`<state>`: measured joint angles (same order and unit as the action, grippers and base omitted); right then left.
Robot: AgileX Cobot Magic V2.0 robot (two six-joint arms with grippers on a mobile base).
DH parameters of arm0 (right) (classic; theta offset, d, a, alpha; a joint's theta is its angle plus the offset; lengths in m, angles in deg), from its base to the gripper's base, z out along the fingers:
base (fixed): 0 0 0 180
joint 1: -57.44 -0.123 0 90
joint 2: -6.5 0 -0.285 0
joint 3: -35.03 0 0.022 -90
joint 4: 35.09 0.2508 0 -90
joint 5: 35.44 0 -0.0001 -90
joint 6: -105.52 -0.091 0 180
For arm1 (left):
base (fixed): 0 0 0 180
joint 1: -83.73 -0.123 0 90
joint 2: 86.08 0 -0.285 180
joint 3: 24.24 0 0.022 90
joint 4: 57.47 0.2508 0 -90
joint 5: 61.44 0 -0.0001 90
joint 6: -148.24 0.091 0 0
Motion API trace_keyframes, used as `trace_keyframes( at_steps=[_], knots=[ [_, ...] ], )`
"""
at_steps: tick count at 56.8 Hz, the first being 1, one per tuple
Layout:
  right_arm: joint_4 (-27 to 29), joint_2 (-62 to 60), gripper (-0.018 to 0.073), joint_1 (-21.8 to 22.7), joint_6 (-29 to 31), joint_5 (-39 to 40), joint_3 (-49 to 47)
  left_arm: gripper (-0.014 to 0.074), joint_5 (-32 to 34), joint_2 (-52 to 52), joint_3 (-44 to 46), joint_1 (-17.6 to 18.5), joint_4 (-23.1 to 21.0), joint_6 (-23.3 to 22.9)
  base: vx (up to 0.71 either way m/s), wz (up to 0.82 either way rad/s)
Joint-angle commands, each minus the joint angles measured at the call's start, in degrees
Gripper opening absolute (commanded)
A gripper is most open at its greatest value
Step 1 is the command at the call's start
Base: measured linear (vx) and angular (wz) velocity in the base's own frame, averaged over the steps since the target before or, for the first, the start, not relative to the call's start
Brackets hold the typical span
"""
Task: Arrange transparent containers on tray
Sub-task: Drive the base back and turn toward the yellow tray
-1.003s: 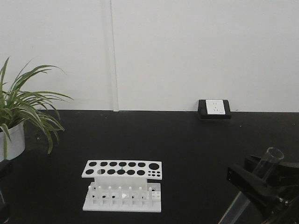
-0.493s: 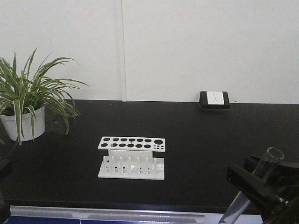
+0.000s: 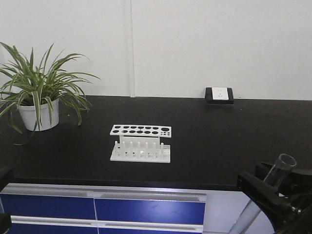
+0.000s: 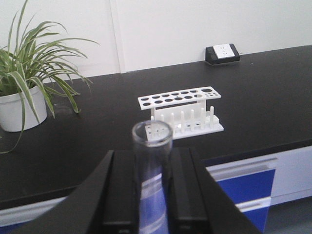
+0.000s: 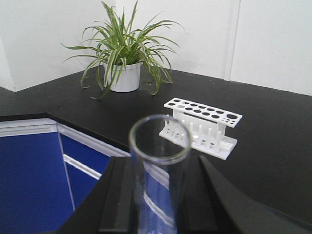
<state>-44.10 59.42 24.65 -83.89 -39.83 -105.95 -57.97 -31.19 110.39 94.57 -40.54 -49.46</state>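
Observation:
A clear glass test tube [image 4: 152,139] stands upright between the black fingers of my left gripper [image 4: 152,158], which is shut on it. In the right wrist view, my right gripper [image 5: 158,165] is likewise shut on a second test tube [image 5: 158,141], rim up. The front view shows that right gripper [image 3: 273,187] low at the right with its tube [image 3: 282,165] tilted, off the counter's front edge. The yellow tray is out of view in every frame.
A white rack with round holes [image 3: 141,143] stands empty on the black counter [image 3: 243,141]. A potted spider plant [image 3: 39,97] is at the counter's left, and a wall socket box [image 3: 219,95] is at the back. Blue cabinet drawers [image 3: 146,212] run under the counter.
The front view has pulled back from the counter: rack and plant look smaller and farther, and the counter edge and blue drawers have come into sight. The right gripper still holds its tube.

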Motion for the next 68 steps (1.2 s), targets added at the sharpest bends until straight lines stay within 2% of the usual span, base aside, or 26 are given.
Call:
trace_keyframes(
  at_steps=[1, 68],
  knots=[
    [-0.46, -0.51, -0.0011, 0.35, 0.35, 4.71, -1.73, 0.0062, 4.71, -0.57, 1.59, 0.35, -0.51, -0.14, -0.27, 0.03],
    [-0.46, -0.51, -0.0011, 0.35, 0.35, 4.71, -1.73, 0.0062, 4.71, -0.57, 1.59, 0.35, -0.51, -0.14, -0.24, 0.09]
  ],
)
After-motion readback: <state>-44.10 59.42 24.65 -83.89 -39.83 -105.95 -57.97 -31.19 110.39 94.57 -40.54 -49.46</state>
